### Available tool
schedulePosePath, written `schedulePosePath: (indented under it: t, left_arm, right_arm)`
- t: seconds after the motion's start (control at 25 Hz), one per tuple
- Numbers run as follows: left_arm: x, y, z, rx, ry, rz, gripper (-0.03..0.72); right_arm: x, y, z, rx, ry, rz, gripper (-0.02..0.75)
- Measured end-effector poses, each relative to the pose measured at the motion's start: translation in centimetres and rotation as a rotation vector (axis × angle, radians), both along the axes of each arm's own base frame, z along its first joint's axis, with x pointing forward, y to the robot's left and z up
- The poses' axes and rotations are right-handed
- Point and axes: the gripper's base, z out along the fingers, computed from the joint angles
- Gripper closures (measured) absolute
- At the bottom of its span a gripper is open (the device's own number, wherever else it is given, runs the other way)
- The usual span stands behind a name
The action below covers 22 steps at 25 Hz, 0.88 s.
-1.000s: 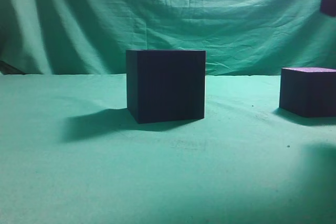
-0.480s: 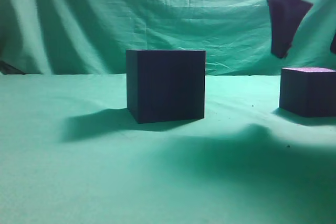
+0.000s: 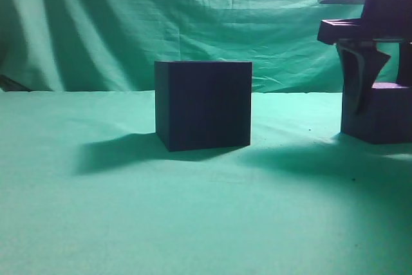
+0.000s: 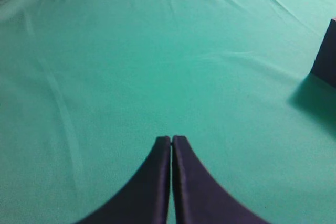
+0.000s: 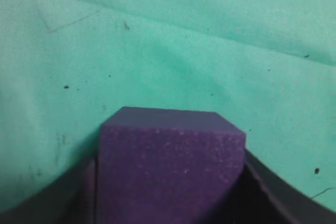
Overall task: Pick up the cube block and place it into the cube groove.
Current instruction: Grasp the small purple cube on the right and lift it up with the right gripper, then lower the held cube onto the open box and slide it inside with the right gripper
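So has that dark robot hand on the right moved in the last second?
Yes. The right hand has come down from the top corner, and now straddles the small purple foam cube, which hasn't shifted on the green cloth.

A green cloth-covered table (image 3: 129, 223) carries the cube groove (image 3: 203, 104) at centre and the cube block (image 3: 380, 117) at three o'clock.

Purple cube block (image 5: 170, 169) right of near-black cube groove (image 3: 203, 104)

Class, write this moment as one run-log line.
right gripper: open, astride cube block | left gripper: shut, idle | cube groove: untouched
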Motion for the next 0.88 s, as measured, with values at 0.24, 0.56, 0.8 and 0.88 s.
schedulePosePath:
  t: [0.24,0.56,0.8,0.88]
  left_arm:
    - [0.0,0.0,0.0,0.000,0.000,0.000,0.688]
    - [0.0,0.0,0.0,0.000,0.000,0.000,0.688]
    - [0.0,0.0,0.0,0.000,0.000,0.000,0.688]
    - [0.0,0.0,0.0,0.000,0.000,0.000,0.688]
  right_arm:
    - [0.6,0.1,1.6,-0.016,0.031,-0.007,0.301]
    - [2.0,2.6,9.2,0.040,0.075,0.050,0.301]
    - [-0.8,9.7,12.4,0.081,0.025,0.269,0.301]
    - [-2.1,12.1,12.3,0.097,0.008,0.339,0.301]
